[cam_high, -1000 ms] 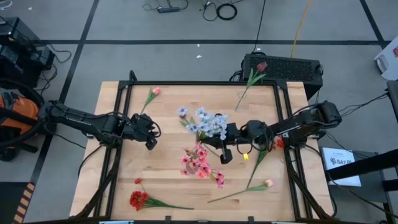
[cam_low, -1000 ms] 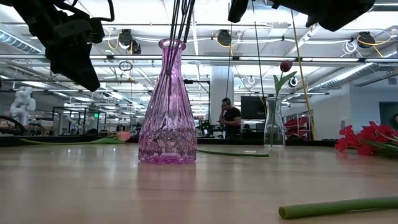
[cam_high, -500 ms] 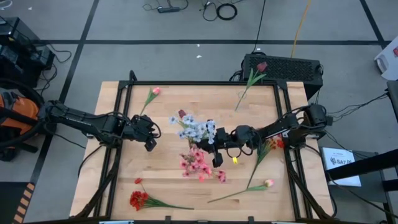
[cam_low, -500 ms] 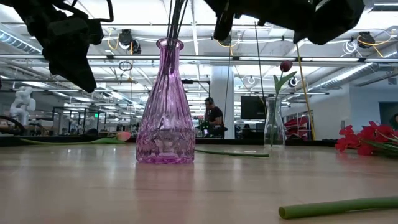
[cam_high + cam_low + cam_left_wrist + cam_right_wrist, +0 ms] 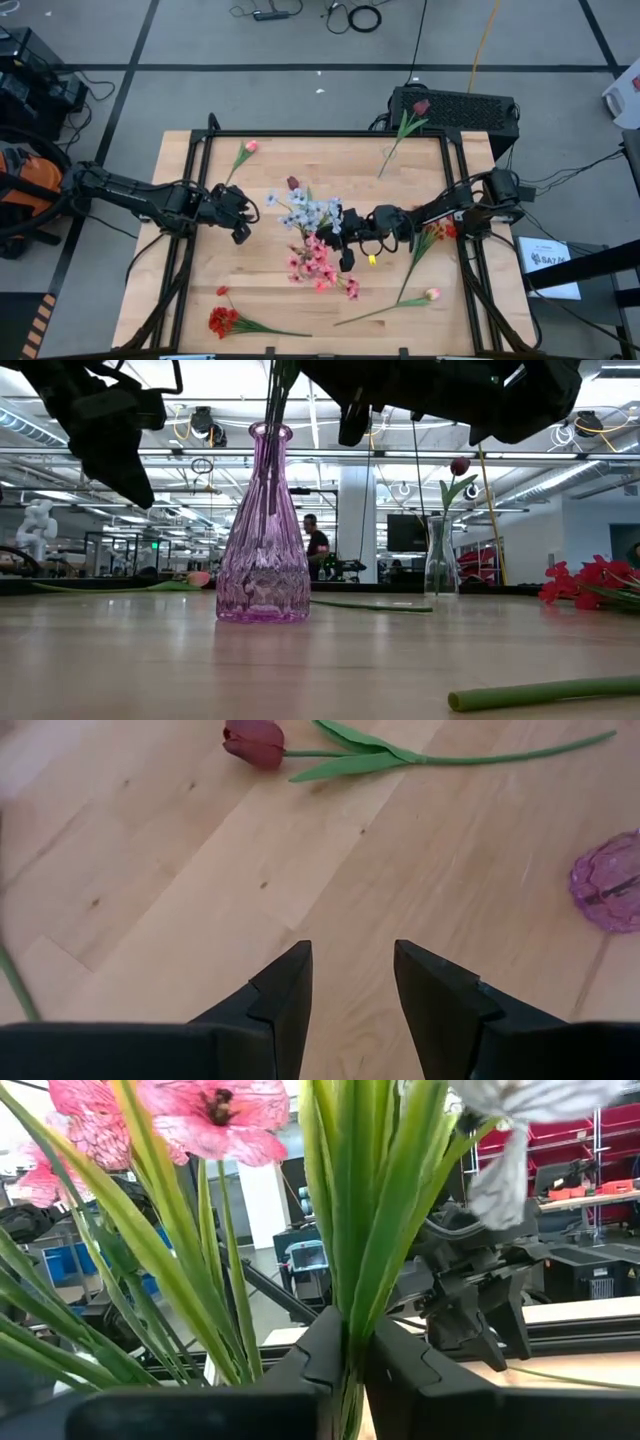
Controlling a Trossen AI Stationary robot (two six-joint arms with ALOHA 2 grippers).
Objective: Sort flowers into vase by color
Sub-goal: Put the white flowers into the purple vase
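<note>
The left gripper (image 5: pixel 238 213) is waiting, fingers spread and empty. Just beyond the right gripper (image 5: pixel 340 232), clamped on blue-white flowers (image 5: pixel 303 209), the purple vase (image 5: pixel 263 530) is receiving stems; letting go likely comes next.

Purple ribbed glass vase (image 5: pixel 263 530) stood on the wooden table (image 5: pixel 200 660), dark stems rising from its neck. Clear vase (image 5: pixel 439 558) behind held a red tulip (image 5: pixel 459 466). Red flowers (image 5: pixel 595 582) lay right; green stalk (image 5: pixel 545 693) in the foreground.
</note>
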